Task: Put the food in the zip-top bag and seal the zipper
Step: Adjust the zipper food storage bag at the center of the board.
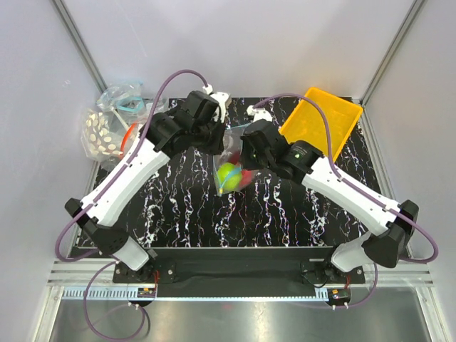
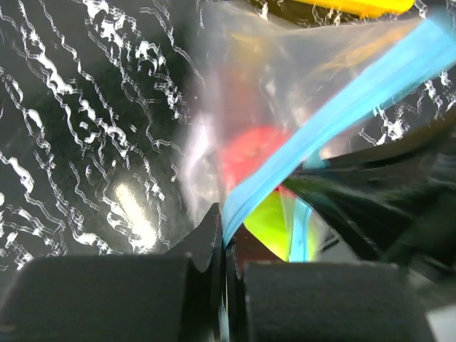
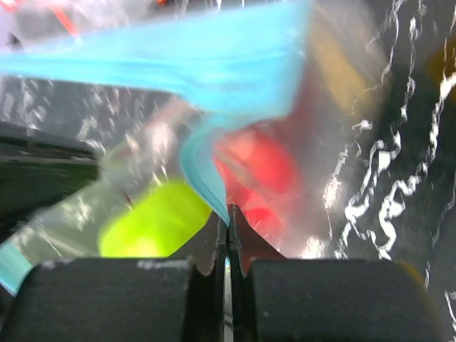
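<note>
Both arms are meeting just left of the yellow tray [image 1: 322, 117], holding the bag [image 1: 229, 162] between them over the black marbled table [image 1: 185, 206]. The left gripper [image 1: 218, 140] is clamping tight on the teal zipper [image 2: 342, 107], and the left wrist view is showing the strip running out from between its closed jaws. The right gripper [image 1: 246, 152], on the side of the bag nearer the tray, is likewise pinching the zipper, its two fingers pressing together with the blue strip caught in the seam. The bag's clear film is sagging below the two grips. Inside it the green fruit [image 1: 228, 174] is sitting on the side away from the tray, and the red fruit [image 1: 246, 178] is lying right beside it, toward the tray. The maroon fruit is not showing clearly in any view. Far to the left of the tray, past the table's corner, a heap of other clear bags [image 1: 110, 128] is lying
</note>
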Tool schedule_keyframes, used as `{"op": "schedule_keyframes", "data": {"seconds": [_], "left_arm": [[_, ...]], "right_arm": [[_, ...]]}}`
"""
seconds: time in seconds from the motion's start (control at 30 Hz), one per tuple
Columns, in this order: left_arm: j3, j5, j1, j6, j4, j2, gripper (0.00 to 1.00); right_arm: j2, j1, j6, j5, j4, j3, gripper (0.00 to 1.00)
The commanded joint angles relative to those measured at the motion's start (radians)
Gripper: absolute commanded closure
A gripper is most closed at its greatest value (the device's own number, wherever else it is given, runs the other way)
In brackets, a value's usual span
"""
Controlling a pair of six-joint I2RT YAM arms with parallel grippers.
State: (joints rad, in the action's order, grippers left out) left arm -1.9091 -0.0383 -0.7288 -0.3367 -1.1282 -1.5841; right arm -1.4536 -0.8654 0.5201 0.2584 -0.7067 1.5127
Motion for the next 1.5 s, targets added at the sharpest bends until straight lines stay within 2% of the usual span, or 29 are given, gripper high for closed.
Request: {"op": "schedule_keyframes", "data": {"seconds": [0.0, 0.07, 0.17, 0.3, 0.43, 0.5, 0.6, 0.63, 0.73, 0.77, 0.83, 0.87, 0.93, 0.97, 1.03, 1.13, 1.27, 1.3, 1.33, 1.4, 1.43, 1.47], "left_arm": [[0.175, -0.002, 0.002, -0.028, 0.089, 0.067, 1.0], [0.28, 0.009, 0.017, -0.035, 0.129, 0.037, 1.0], [0.228, -0.008, 0.005, -0.042, 0.061, -0.017, 1.0], [0.095, -0.003, -0.029, -0.054, 0.035, 0.036, 1.0], [0.123, 0.012, -0.027, -0.048, 0.037, 0.059, 1.0], [0.121, 0.011, -0.018, -0.039, 0.038, 0.049, 1.0], [0.007, 0.003, -0.018, -0.021, -0.031, 0.006, 1.0], [-0.104, -0.003, -0.017, -0.016, -0.054, -0.014, 1.0], [-0.279, -0.035, -0.017, -0.007, -0.128, -0.033, 1.0], [-0.28, -0.043, -0.018, -0.008, -0.121, -0.024, 1.0], [-0.216, -0.044, -0.017, -0.018, -0.084, 0.031, 1.0], [-0.083, -0.034, -0.018, -0.019, -0.021, 0.056, 1.0], [0.068, -0.028, -0.018, -0.039, 0.051, 0.099, 1.0], [0.241, 0.003, -0.017, -0.048, 0.138, 0.104, 1.0], [0.37, 0.034, -0.017, -0.07, 0.217, 0.084, 1.0], [0.421, 0.034, -0.018, -0.087, 0.248, 0.044, 1.0], [0.342, 0.052, -0.02, -0.065, 0.216, 0.084, 0.97], [0.29, 0.054, -0.02, -0.058, 0.203, 0.088, 0.94], [0.265, 0.067, -0.021, -0.033, 0.187, 0.088, 0.86], [0.222, 0.107, -0.02, -0.009, 0.159, 0.105, 0.63], [0.223, 0.107, -0.021, 0.001, 0.157, 0.122, 0.3], [0.235, 0.101, -0.021, 0.002, 0.183, 0.145, 0.15]], "right_arm": [[0.051, -0.004, 0.0, -0.074, -0.037, 0.009, 1.0], [0.104, -0.007, 0.008, -0.131, -0.022, 0.017, 1.0], [0.136, -0.009, 0.012, -0.098, -0.045, -0.015, 1.0], [0.124, -0.009, 0.017, -0.094, -0.04, -0.106, 1.0], [0.143, -0.009, 0.024, -0.157, -0.01, -0.121, 1.0], [0.145, -0.009, 0.011, -0.137, -0.025, -0.082, 1.0], [0.124, -0.009, -0.014, -0.12, -0.08, -0.01, 1.0], [0.124, -0.009, -0.031, -0.12, -0.088, 0.038, 1.0], [0.159, -0.009, -0.054, -0.117, -0.053, 0.087, 1.0], [0.17, -0.011, -0.054, -0.114, -0.045, 0.087, 1.0], [0.191, -0.009, -0.049, -0.104, -0.039, 0.073, 1.0], [0.191, -0.009, -0.031, -0.102, -0.039, 0.032, 1.0], [0.179, -0.009, -0.01, -0.114, -0.022, -0.034, 1.0], [0.17, -0.009, 0.001, -0.134, -0.008, -0.077, 1.0], [0.131, -0.009, 0.04, -0.162, 0.047, -0.205, 1.0], [0.124, -0.017, 0.076, -0.231, 0.122, -0.316, 1.0], [0.183, -0.026, 0.086, -0.193, 0.116, -0.319, 1.0], [0.196, -0.026, 0.084, -0.18, 0.105, -0.303, 1.0], [0.214, -0.026, 0.084, -0.151, 0.093, -0.296, 1.0], [0.239, -0.026, 0.095, -0.113, 0.084, -0.281, 1.0], [0.246, -0.026, 0.1, -0.075, 0.082, -0.279, 1.0], [0.252, -0.027, 0.106, -0.058, 0.087, -0.279, 1.0]]}}
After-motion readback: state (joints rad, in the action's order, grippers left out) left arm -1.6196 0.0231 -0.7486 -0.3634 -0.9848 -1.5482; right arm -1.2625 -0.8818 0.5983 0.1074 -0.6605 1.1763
